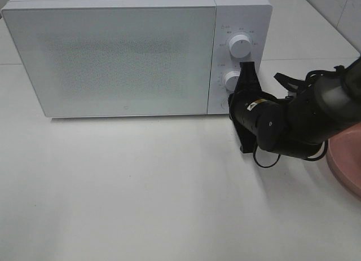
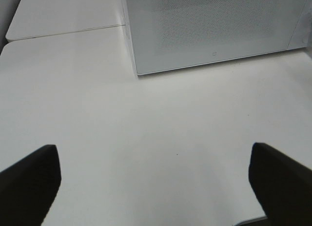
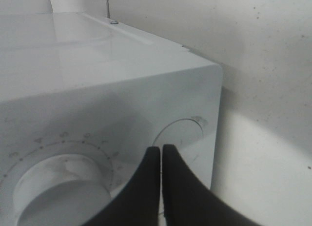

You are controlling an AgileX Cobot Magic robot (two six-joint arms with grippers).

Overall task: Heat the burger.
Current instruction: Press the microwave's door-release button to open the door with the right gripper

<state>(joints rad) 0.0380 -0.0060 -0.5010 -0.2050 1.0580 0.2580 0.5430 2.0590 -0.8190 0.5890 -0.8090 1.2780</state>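
The burger is not in view in any frame. The white microwave (image 1: 118, 58) stands at the back with its door shut; it also shows in the left wrist view (image 2: 209, 26). My right gripper (image 1: 246, 66) is shut and empty, its tips (image 3: 161, 150) up against the control panel beside the lower knob (image 1: 232, 79). The right wrist view shows a knob (image 3: 58, 184) and a round button (image 3: 179, 134) just behind the closed fingers. My left gripper (image 2: 156, 182) is open wide and empty above bare table, in front of the microwave's left corner.
The rim of a pink plate (image 1: 344, 159) shows at the right edge, partly behind my right arm (image 1: 299, 117). The upper knob (image 1: 240, 45) sits above the gripper. The white table (image 1: 141, 187) spreads in front of the microwave.
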